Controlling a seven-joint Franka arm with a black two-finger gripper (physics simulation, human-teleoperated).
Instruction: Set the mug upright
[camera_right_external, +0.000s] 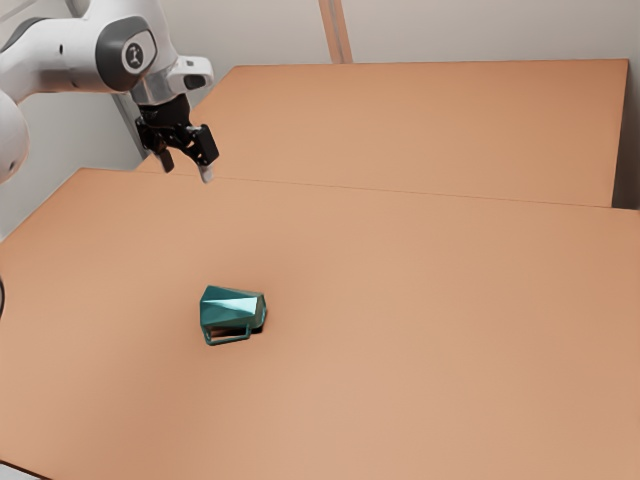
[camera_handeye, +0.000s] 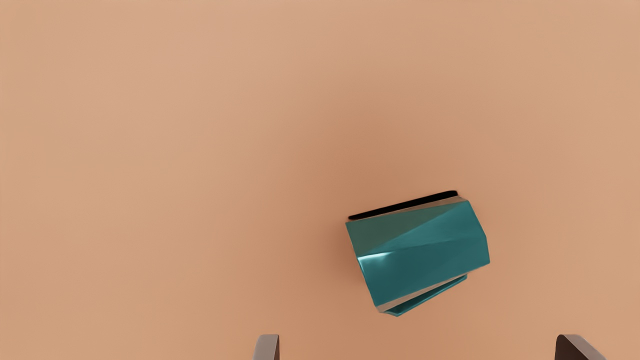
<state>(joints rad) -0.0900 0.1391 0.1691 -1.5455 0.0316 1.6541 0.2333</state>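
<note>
In the exterior view my gripper (camera_right_external: 187, 170) hangs above the table's far left part, well apart from the mug. A teal, faceted mug (camera_right_external: 233, 308) lies on its side on the table, its handle toward the exterior view's bottom edge. The wrist view has the mug (camera_handeye: 425, 250) from above, with its handle low against the side nearer my fingertips. Both fingers of my gripper (camera_handeye: 417, 347) stand wide apart, and nothing is held between them.
An orange-brown table (camera_right_external: 420, 330) spreads under the arm and the mug. Behind a thin seam, another surface of the same colour (camera_right_external: 430, 130) reaches toward a pale wall (camera_right_external: 480, 25).
</note>
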